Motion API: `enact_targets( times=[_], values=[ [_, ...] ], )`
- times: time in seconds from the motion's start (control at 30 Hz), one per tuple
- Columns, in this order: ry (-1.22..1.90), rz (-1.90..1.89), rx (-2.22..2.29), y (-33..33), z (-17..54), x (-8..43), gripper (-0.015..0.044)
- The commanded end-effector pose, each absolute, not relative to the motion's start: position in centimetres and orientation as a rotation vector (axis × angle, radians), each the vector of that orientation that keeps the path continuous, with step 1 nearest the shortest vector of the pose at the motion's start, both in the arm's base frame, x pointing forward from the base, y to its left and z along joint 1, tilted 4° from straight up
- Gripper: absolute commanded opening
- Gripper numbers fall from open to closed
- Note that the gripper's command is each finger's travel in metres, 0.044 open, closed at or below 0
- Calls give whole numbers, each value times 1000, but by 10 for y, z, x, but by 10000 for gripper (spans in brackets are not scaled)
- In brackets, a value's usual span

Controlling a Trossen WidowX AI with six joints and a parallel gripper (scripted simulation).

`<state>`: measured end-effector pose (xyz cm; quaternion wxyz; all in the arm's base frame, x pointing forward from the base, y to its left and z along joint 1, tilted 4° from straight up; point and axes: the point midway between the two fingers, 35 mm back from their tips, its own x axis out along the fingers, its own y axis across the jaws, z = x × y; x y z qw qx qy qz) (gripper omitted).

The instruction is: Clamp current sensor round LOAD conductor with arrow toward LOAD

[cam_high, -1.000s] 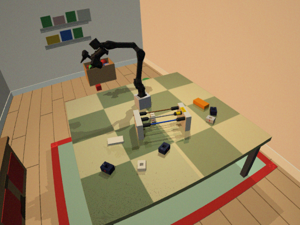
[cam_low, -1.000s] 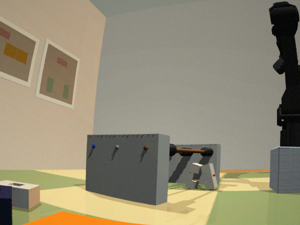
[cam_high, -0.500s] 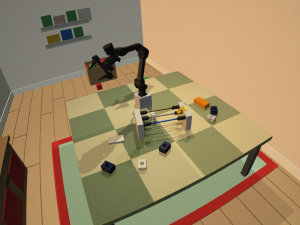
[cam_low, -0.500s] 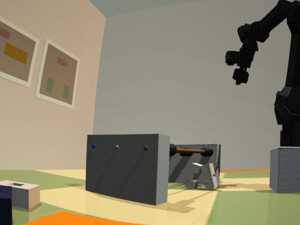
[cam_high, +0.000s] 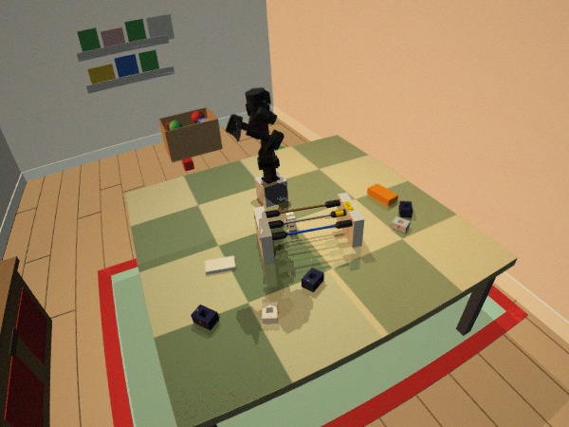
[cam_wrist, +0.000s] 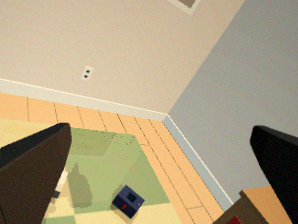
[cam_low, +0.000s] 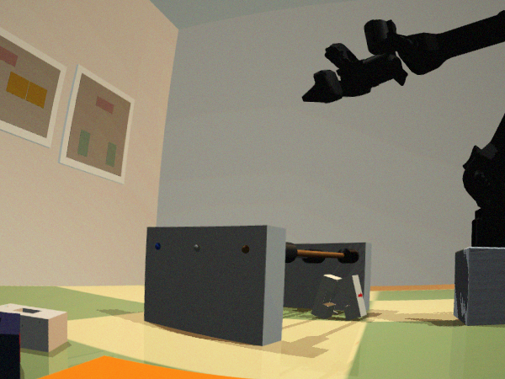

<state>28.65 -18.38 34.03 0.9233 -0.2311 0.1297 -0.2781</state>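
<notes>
The claw [cam_low: 321, 69] [cam_wrist: 163, 132] hangs with its fingers wide apart; below it, the open white sensor [cam_high: 290, 224] [cam_low: 340, 296] stands on the surface [cam_high: 190, 370] [cam_low: 404, 349] [cam_wrist: 100, 145].

Top looks steeply down, exterior sits low; both share the rack [cam_high: 266, 244] [cam_low: 206, 286].
</notes>
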Motion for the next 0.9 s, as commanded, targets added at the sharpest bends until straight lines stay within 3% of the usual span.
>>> enact_targets(
  times=[0.0,0.23,0.53,0.87],
  values=[
    [128,-389,-326,-122,333,309,440],
    [-40,-35,-30,-10,324,317,440],
    [-39,2,0,1,321,317,440],
    [609,137,-45,55,214,373,440]
  ],
)
